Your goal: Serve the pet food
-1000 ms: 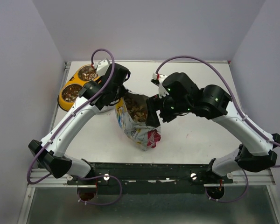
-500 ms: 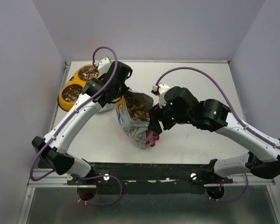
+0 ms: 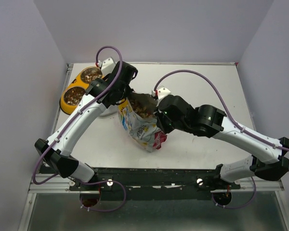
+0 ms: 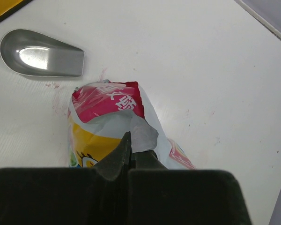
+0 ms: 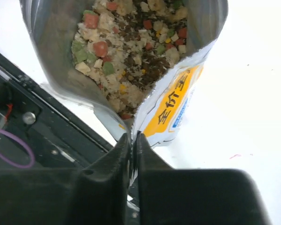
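Pouch (image 3: 140, 126): we see it open on the counter (image 3: 207, 82), kibble (image 5: 131, 42) inside.
Left hand (image 4: 129, 140): pinching the pouch rim.
Right hand (image 5: 132, 138): pinching the rim's other side.
Scoop (image 4: 42, 54): near the pouch.

From overhead I get even, diffuse light: the white worktop (image 3: 202, 86) reads bright and the arms (image 3: 79, 122) cast only faint, soft shadows. On the left wrist view the scoop (image 4: 40, 54) carries a white glare patch in its bowl, and the left tool (image 4: 130, 143) is a dark, blurred mass along the bottom. On the right wrist view the worktop is blown out near white, the kibble (image 5: 131, 42) inside the pouch (image 5: 175, 98) is sharp, while the right tool (image 5: 132, 140) sits soft and underexposed.
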### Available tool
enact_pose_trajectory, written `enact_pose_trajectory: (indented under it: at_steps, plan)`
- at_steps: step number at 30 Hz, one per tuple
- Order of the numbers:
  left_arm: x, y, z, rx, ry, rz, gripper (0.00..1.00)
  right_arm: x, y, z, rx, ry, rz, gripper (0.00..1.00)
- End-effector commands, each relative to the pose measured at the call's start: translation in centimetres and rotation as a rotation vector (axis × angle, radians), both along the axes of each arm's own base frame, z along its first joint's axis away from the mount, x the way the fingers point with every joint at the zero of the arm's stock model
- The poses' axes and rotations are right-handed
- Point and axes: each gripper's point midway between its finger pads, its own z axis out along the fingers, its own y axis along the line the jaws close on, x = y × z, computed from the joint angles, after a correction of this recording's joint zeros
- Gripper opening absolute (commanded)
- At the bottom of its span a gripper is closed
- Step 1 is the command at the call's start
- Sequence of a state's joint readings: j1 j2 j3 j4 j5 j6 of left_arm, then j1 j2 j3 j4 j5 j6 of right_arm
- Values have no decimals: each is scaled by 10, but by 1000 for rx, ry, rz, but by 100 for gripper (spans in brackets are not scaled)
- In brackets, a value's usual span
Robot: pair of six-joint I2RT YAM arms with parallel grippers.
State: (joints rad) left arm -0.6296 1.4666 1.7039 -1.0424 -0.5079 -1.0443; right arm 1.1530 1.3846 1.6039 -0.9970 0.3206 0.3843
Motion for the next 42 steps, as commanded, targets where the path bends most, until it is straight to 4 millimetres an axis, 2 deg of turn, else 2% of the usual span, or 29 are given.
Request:
enact_pose_trajectory:
  at_steps: [1, 2, 3, 5, 7, 9, 10, 11, 12, 14, 15, 16, 17, 18, 19, 20, 23, 26, 27, 28, 29, 31, 35, 39, 40, 42]
  plan:
    - [28, 8, 110, -155, -332, 59, 0, -8, -12, 11, 44, -40, 36, 4]
    - [30, 7, 116, -149, -337, 26, 1, -11, -12, 11, 54, -37, 52, 1]
    - [31, 8, 120, -134, -340, -10, 9, -14, -13, 8, 54, -33, 65, 1]
    - [28, 9, 130, -120, -354, -93, 36, -16, -17, 6, 49, -34, 73, 1]
    - [22, 10, 135, -97, -380, -191, 58, -17, -19, 2, 50, -31, 74, 1]
    - [14, 12, 141, -112, -440, -280, 71, -19, -20, 2, 54, -30, 78, 1]
    - [12, 15, 136, -135, -451, -316, 73, -19, -20, 4, 56, -33, 79, 1]
    - [4, 18, 142, -172, -497, -351, 75, -19, -21, 3, 52, -32, 83, 1]
    - [-1, 14, 137, -211, -524, -425, 75, -20, -18, 3, 51, -26, 101, 1]
    - [-12, 10, 140, -291, -628, -566, 71, -22, -17, 3, 52, -12, 123, 1]
    - [-16, 10, 129, -333, -641, -627, 66, -25, -14, 3, 56, 0, 147, 1]
    - [-19, 11, 130, -373, -690, -681, 65, -28, -12, 3, 59, 10, 171, 1]
    - [-22, 13, 121, -413, -709, -743, 65, -31, -11, 4, 61, 17, 189, 1]
    - [-25, 14, 123, -426, -772, -821, 68, -33, -11, 3, 58, 27, 207, 1]
    - [-29, 15, 113, -454, -767, -889, 71, -35, -10, 3, 60, 35, 220, 1]
    - [-24, 20, 105, -474, -761, -922, 74, -37, -10, 4, 61, 45, 233, 1]
    - [-28, 16, 86, -567, -691, -1105, 75, -42, -10, 6, 54, 71, 257, 1]
    - [-20, 23, 82, -633, -757, -1160, 76, -45, -12, 9, 50, 88, 268, 1]
    - [-22, 26, 87, -643, -832, -1188, 75, -45, -12, 8, 47, 95, 269, 1]
    - [-15, 30, 87, -703, -812, -1171, 76, -45, -13, 9, 48, 97, 270, 1]
    - [-8, 29, 78, -709, -774, -1185, 76, -45, -13, 10, 48, 99, 269, 1]
    - [-9, 19, 68, -654, -750, -1265, 75, -44, -13, 12, 46, 107, 268, 1]
    - [-13, 7, 49, -654, -680, -1335, 75, -39, -13, 18, 51, 97, 252, 1]
    - [-28, -6, 46, -642, -702, -1374, 75, -38, -13, 15, 47, 111, 241, 1]
    - [-36, -17, 44, -653, -687, -1412, 75, -38, -12, 13, 48, 116, 242, 1]
    - [-37, -21, 36, -659, -667, -1426, 74, -37, -11, 12, 53, 117, 234, 1]
